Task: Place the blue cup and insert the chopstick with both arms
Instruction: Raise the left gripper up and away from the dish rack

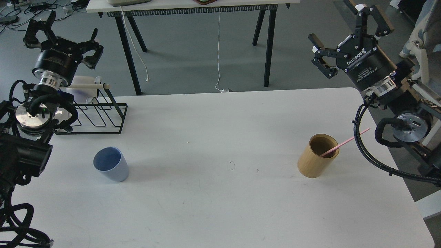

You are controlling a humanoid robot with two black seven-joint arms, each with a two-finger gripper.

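White tabletop (pixel 220 206) fills the near part of the view, and two containers are seen standing upright on it, well apart from each other. At about nine o'clock from the table's middle, the blue cup (pixel 111 164) is set with its mouth up; its darker inside is visible and nothing is seen in it. At about three o'clock, a tan wooden holder (pixel 317 155) is placed, also mouth up, and the chopstick (pixel 345 141) is lodged in it: the pink stick's lower end is hidden inside, while its upper part leans over the rim and points toward two o'clock, out past the table's right edge. Farther back, at ten o'clock, a black wire rack (pixel 100 115) is positioned near the table's far left corner, with a pale dowel (pixel 91 86) carried across its top. The left gripper (pixel 63 34) is held above and beyond the rack, at eleven o'clock from the cup and well apart from it; its fingers are spread and nothing is gripped. The right gripper (pixel 348 36) is raised beyond the table's far right corner, at one o'clock from the holder and well clear of the chopstick; its fingers are likewise splayed apart and nothing is held between them.
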